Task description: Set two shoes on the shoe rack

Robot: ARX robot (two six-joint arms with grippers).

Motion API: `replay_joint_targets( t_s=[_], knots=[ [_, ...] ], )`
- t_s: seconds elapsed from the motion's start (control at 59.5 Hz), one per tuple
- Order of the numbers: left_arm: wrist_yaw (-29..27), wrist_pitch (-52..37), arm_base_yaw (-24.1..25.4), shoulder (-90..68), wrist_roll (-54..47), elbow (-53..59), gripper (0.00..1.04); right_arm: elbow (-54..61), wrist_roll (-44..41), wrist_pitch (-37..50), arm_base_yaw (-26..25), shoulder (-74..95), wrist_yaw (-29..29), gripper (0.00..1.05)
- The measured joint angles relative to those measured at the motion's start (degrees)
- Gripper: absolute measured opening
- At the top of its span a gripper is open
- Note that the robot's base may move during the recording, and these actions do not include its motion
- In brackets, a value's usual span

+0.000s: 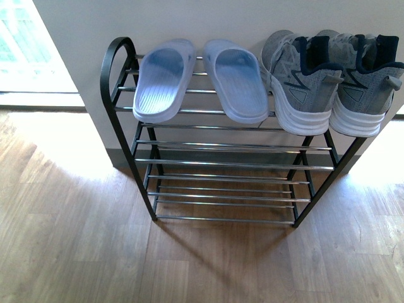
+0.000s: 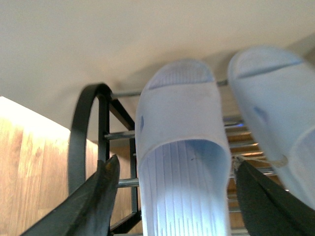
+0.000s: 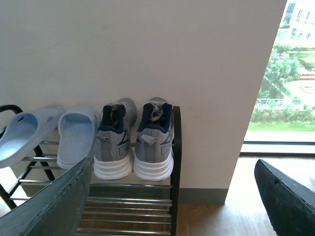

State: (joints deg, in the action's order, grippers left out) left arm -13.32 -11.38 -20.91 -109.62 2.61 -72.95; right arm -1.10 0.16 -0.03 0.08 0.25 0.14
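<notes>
The shoe rack [image 1: 227, 165] stands against the wall, and all the shoes are on its top tier. Two pale blue slides [image 1: 163, 79] [image 1: 237, 79] lie at the left. The two grey sneakers [image 1: 303, 76] [image 1: 366, 79] sit at the right, heels toward me. Neither arm shows in the front view. My left gripper [image 2: 175, 162] is open, back from the left slide's [image 2: 179, 128] heel and not touching it. My right gripper [image 3: 173, 164] is open and empty, well back from the sneakers [image 3: 114, 142] [image 3: 153, 140].
A pale wall [image 1: 208, 19] rises right behind the rack. The wooden floor [image 1: 189, 265] spreads in front of it. Bright windows lie at the far left [image 1: 25, 44] and beyond the wall's right corner [image 3: 285, 73]. The rack's lower chrome rods [image 1: 227, 189] hold nothing.
</notes>
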Motion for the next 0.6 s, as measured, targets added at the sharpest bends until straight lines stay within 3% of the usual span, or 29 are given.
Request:
replay_joint_targets(
  t_s=[0.118,0.168,0.286,0.521,0.605],
  knots=[
    [-4.1,-7.2,1.8,8.6,-0.9,11.7,0.94,0.0,0.0,0.0,0.0,0.0,0.0,0.96],
    [-4.0,-23.7,3.5,10.8,-1.4,20.2,0.81,0.0,0.0,0.0,0.0,0.0,0.0,0.96],
    [-1.6,-39.9,5.7,14.3,-1.7,31.4,0.63,0.0,0.0,0.0,0.0,0.0,0.0,0.96],
    [2.0,-46.3,9.3,24.3,-2.0,44.9,0.28,0.0,0.0,0.0,0.0,0.0,0.0,0.96],
    [3.8,-46.7,11.1,28.3,-2.0,50.5,0.08,0.0,0.0,0.0,0.0,0.0,0.0,0.96]
  ],
)
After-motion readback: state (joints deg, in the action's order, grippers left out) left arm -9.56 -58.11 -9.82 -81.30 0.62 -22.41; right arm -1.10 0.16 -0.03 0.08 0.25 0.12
